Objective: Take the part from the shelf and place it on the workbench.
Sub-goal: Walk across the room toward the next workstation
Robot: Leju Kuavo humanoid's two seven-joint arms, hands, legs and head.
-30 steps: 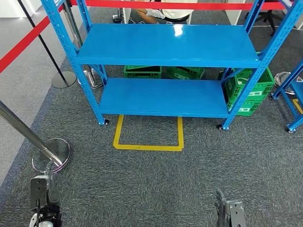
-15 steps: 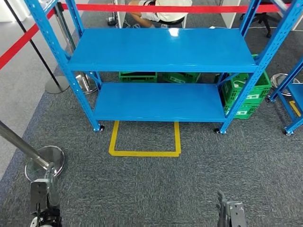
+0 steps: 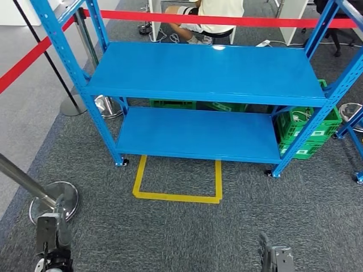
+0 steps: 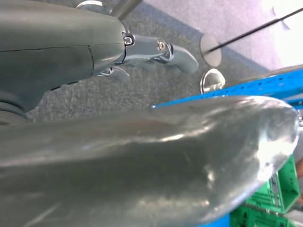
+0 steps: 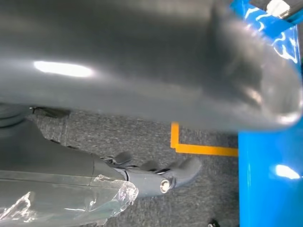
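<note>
View: the shelf (image 3: 205, 71) is sitting lower in the frame than a moment ago; the camera is moving.
Part: not visible on the shelf.
Hands: left hand (image 3: 53, 241) and right hand (image 3: 276, 258) are hanging low, holding nothing; finger spread I cannot tell.

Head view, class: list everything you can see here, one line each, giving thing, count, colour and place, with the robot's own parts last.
Shelf rack: one, blue, two bare shelves, straight ahead.
Floor marking: one, yellow, three-sided outline on the carpet before the rack.
Crates: several, green, behind and right of the rack's lower shelf.
Barrier tape: red, behind the rack and along the left.
Stanchion base: one, silver, lower left.
Second rack: blue, far right edge, partly seen.
Carpet: grey, underfoot.
Person: one, seated behind the tape.
Left hand: grey, lower left, holds nothing.
Right hand: grey, lower right, holds nothing.
</note>
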